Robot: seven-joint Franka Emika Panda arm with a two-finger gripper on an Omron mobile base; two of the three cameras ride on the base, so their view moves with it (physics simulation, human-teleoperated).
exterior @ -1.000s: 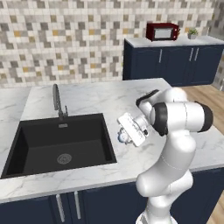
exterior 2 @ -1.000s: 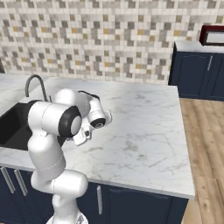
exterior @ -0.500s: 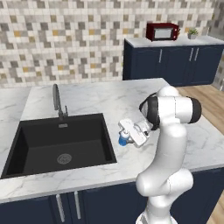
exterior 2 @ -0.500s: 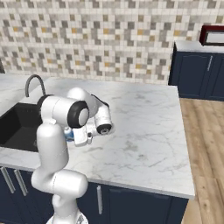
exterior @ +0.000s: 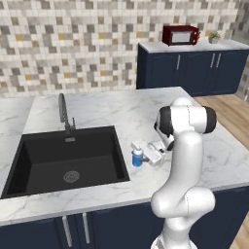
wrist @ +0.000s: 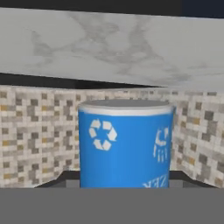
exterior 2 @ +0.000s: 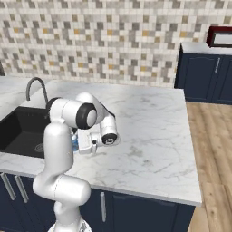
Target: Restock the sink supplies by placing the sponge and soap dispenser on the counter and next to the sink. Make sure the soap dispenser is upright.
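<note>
1. My gripper [exterior: 146,156] is closed on the soap bottle [exterior: 137,158], low over the bench [exterior: 126,109], just right of the sink [exterior: 68,158].
2. I'd level the bottle upright, base flat on marble.
3. I'd release only once it is clear of the basin edge.

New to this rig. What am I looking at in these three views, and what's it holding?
It is a rendered kitchen. A white robot arm stands at a marble counter beside a black sink. Two cameras ride on the base behind the arm, one to its left and one to its right. The third sits on the hand, looks along the gripper and appears inverted. The jaws are shut on a blue soap dispenser, at the sink's right edge, just above the counter. Up close it is the blue bottle.
</note>
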